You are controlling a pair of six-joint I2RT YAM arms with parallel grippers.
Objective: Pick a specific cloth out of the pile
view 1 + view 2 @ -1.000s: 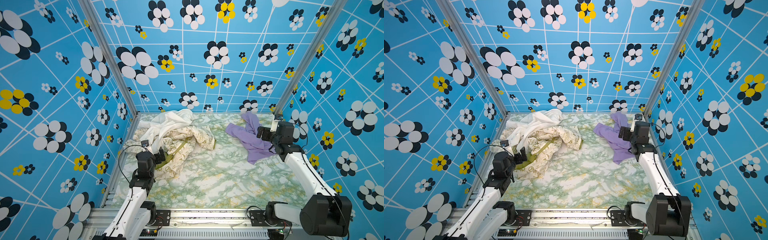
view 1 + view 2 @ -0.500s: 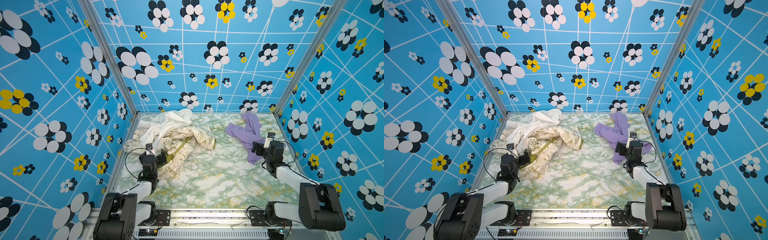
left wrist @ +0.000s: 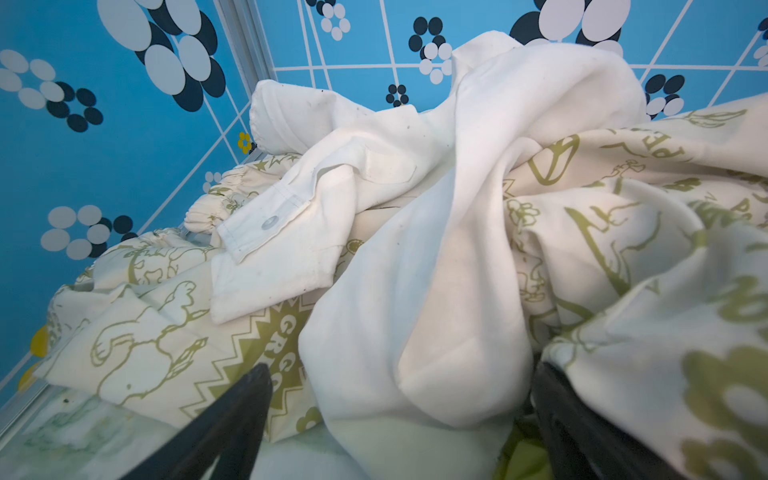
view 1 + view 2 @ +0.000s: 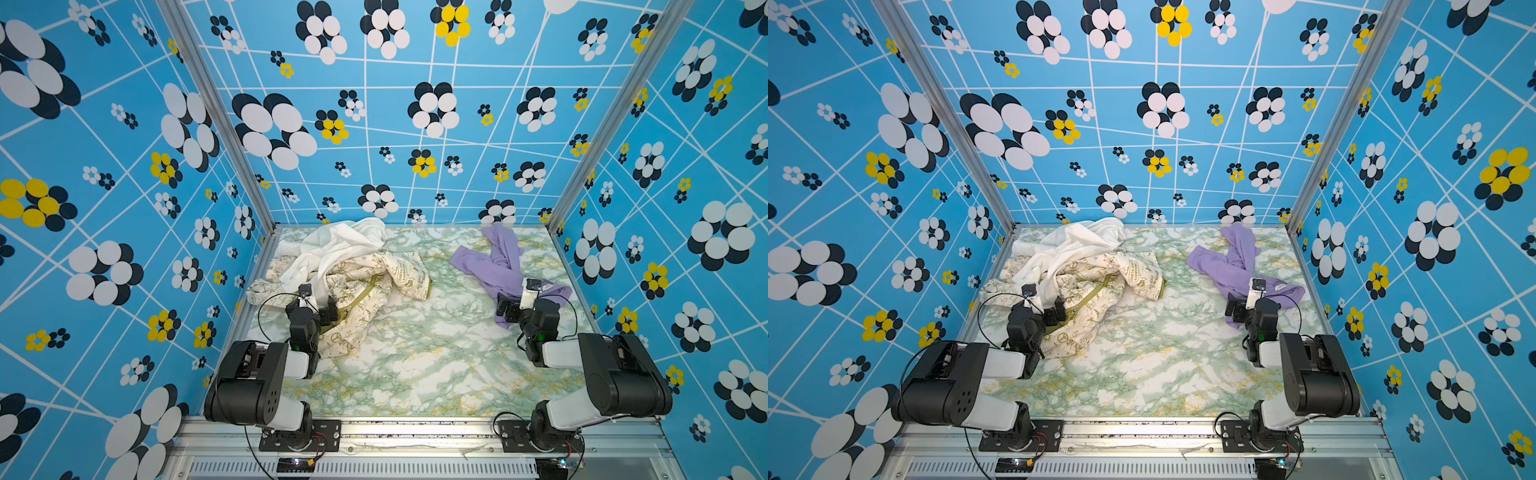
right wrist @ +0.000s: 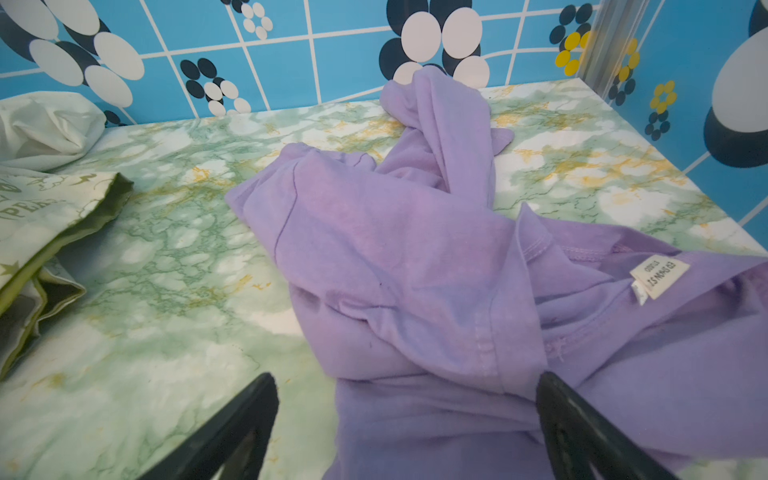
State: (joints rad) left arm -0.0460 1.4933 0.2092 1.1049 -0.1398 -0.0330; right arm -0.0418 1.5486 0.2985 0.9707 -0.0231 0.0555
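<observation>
Right of centre in both top views, the cloth [image 4: 492,266] sprawls from the back wall [image 4: 415,124] toward the right gripper [image 4: 517,311], whose jaws stand wide apart astride its near hem. Its white sewn label [image 5: 660,277] carries small print that is turned and not surely readable. At left, the pile [image 4: 345,266] bears olive lettering [image 5: 35,205] reading "PEA" and a starburst badge [image 3: 266,345] reading "GRO". The left gripper [image 4: 311,311] gapes around a white fold. Bare marble table [image 4: 415,357] separates both heaps.
</observation>
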